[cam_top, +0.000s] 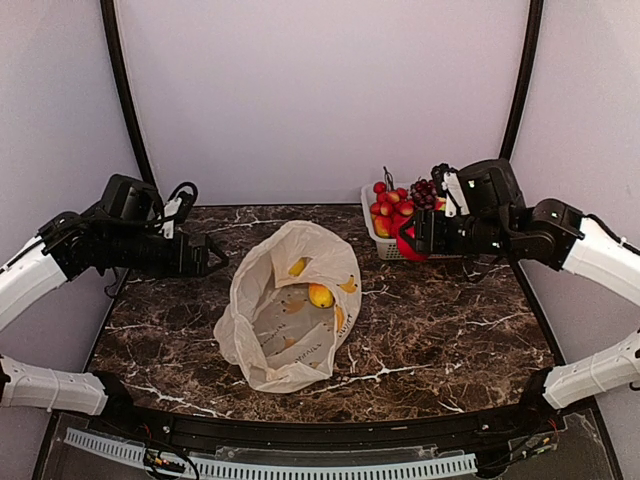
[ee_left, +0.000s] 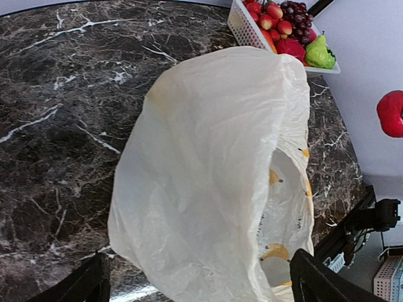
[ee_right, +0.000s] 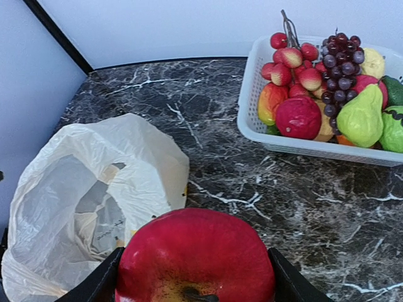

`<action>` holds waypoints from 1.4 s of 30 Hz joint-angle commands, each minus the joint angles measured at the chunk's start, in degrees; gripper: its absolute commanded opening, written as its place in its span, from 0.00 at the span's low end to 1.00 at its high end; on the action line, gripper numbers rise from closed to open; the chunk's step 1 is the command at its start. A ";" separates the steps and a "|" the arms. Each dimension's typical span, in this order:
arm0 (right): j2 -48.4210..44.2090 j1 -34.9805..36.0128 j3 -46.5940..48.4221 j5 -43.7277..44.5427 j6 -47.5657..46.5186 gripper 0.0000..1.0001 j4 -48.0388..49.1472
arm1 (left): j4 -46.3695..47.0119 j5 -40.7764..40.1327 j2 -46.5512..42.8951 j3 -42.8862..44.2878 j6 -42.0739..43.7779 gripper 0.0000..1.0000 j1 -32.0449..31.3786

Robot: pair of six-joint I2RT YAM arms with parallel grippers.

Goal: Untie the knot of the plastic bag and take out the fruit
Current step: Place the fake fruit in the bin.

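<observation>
The basket [ee_right: 252, 123], white and heaped with fruit, stands at the far right of the table [cam_top: 450, 330]; the bag [cam_top: 290, 310] lies to its left and nearer the arms, well apart from it. The bag's long axis runs from the near end up toward the basket, slanting a little; its mouth gapes wide, facing up and toward the arms; a yellow fruit [cam_top: 320, 295] lies inside.

The right gripper [cam_top: 408, 242] is clamped on a red apple [ee_right: 195, 255], a finger on each side, held in the air just short of the basket's near left corner. The left gripper [cam_top: 215, 255] hangs on the far side of the bag from the basket, jaws spread wide and empty, pointing at the bag without touching it.
</observation>
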 commanded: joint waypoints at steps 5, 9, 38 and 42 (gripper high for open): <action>8.56 -10.25 10.62 -1.44 -8.28 0.60 -4.67 | -3.26 3.94 4.28 -0.39 16.03 0.99 15.29; 14.44 -14.69 14.71 -4.40 -10.73 0.60 -2.91 | 7.04 3.91 3.23 -6.05 18.69 0.99 20.43; 51.25 -24.42 38.19 -9.76 -20.63 0.61 9.49 | 19.27 -3.87 0.82 -15.50 21.01 0.99 35.02; 53.35 -24.41 39.39 -9.18 -21.38 0.62 9.78 | 19.32 -3.49 1.09 -15.55 20.91 0.99 35.02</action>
